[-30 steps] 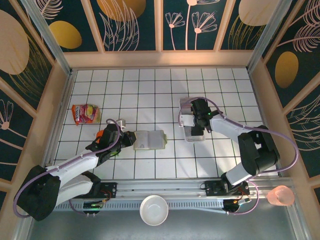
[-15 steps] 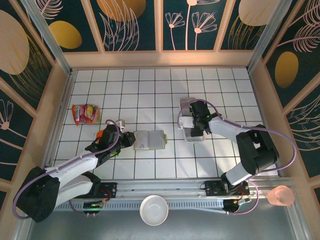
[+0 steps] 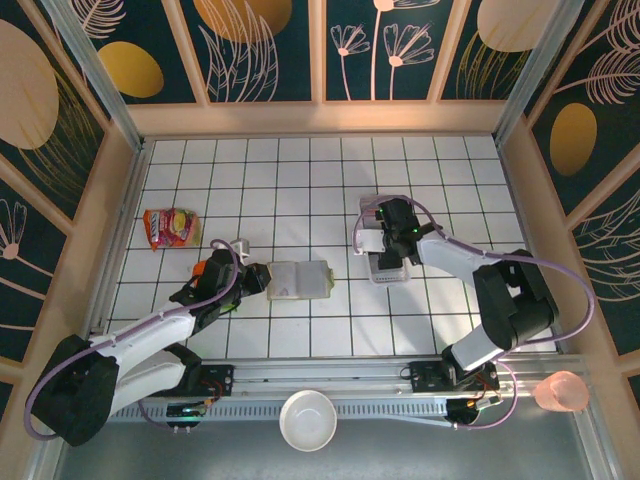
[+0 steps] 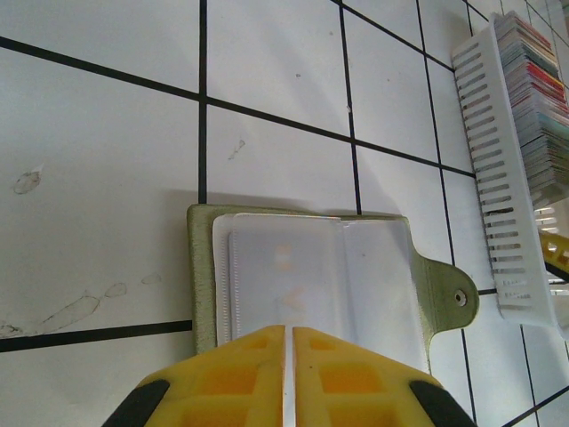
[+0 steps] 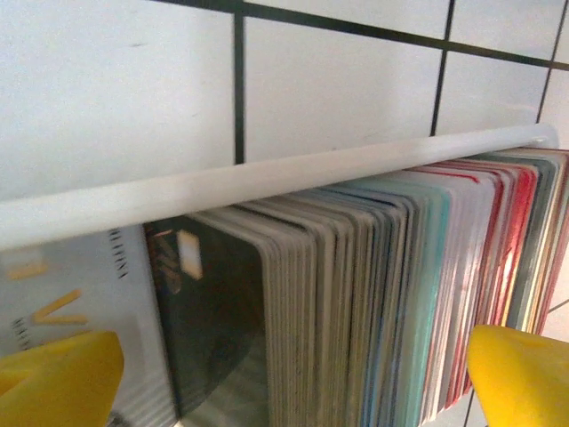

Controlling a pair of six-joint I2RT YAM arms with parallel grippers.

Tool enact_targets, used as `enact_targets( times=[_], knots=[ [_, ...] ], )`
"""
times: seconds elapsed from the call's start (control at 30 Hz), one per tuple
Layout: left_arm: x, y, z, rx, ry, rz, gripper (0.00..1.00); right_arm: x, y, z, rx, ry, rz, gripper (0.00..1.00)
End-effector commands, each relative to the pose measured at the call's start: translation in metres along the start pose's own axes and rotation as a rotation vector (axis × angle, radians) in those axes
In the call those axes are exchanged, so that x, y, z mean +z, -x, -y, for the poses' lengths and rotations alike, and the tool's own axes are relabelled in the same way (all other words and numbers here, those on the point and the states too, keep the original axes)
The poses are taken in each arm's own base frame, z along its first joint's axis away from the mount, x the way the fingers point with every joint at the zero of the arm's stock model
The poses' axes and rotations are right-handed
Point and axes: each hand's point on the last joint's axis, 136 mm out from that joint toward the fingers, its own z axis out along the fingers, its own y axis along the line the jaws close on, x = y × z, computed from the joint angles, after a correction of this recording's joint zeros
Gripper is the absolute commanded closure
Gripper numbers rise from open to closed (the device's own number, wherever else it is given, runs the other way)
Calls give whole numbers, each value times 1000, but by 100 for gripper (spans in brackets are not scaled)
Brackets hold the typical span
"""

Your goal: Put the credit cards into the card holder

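The card holder (image 3: 300, 280) lies open on the tiles, olive-green edged with clear sleeves (image 4: 311, 276) and a snap tab (image 4: 453, 298). My left gripper (image 3: 258, 279) is shut, its yellow fingertips (image 4: 291, 331) over the holder's near edge; I cannot tell whether they pinch a sleeve. The credit cards (image 5: 391, 294) stand on edge in a tight grey-to-pink row inside a white slotted tray (image 4: 498, 178). My right gripper (image 5: 289, 378) is open over that tray (image 3: 388, 274). Its yellow fingers (image 5: 520, 374) straddle the row, one at each end.
A red-orange snack packet (image 3: 172, 227) lies at the left of the tiled floor. A white bowl (image 3: 307, 420) sits on the near ledge and a pink cup (image 3: 560, 392) at the near right. Wooden walls ring the floor.
My right gripper has edged slightly left over the card tray. The left arm and the card holder have not moved.
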Motion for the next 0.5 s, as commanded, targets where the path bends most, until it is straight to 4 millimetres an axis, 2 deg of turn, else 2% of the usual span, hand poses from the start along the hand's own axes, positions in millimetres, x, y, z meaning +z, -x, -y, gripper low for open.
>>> enact_targets(
  times=[0.0, 0.2, 0.47],
  knots=[
    [0, -1, -4, -13, 15, -2, 90, 8, 1, 23, 6, -69, -1, 1],
    [0, 0, -6, -16, 18, 5, 90, 5, 0, 22, -28, -56, -7, 1],
    [2, -3, -6, -15, 18, -11, 91, -13, 0, 22, -42, -57, 3, 23]
  ],
)
